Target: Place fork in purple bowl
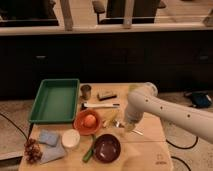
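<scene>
The purple bowl [107, 148] sits near the table's front edge, glossy and dark; I see nothing in it. The fork [134, 131] is a thin silvery sliver lying on the wooden table to the right of and behind the bowl, partly hidden by my arm. My gripper [128, 125] hangs at the end of the white arm, which reaches in from the right. It is a little way above the table, over the fork. I cannot tell whether it touches the fork.
An orange bowl [87, 121] holding an orange fruit, a small white bowl [70, 138] and a green tray [56, 100] stand to the left. A white-handled utensil [100, 105], a yellow object [110, 117], a metal cup [86, 91] and a black item [106, 95] lie behind.
</scene>
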{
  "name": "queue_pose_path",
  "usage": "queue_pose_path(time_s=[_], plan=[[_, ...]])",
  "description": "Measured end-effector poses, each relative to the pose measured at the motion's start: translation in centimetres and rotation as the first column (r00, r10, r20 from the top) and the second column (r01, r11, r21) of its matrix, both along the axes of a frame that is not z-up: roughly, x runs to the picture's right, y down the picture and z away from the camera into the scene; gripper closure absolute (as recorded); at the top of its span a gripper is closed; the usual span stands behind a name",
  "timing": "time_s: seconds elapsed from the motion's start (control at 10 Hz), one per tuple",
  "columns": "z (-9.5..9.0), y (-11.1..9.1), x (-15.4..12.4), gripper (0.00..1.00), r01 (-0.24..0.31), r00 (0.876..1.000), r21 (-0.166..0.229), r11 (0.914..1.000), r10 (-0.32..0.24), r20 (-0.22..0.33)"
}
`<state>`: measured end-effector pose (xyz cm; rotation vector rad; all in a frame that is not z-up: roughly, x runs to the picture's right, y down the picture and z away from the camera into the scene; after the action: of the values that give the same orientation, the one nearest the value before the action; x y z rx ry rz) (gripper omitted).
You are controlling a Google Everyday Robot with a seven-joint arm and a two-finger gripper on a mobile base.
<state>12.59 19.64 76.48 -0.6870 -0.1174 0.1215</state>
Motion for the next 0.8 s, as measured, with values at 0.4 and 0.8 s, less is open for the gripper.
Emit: queue_pose_path(time_s=[0.4,0.8], plan=[[2.9,0.7,0.2,0.20,0.007,1.000,-0.008,0.9999,-0.007,0.003],[6.0,2.5,1.0,0.40,0.014,1.000,-0.036,0.9993,-0.015,-0.010]])
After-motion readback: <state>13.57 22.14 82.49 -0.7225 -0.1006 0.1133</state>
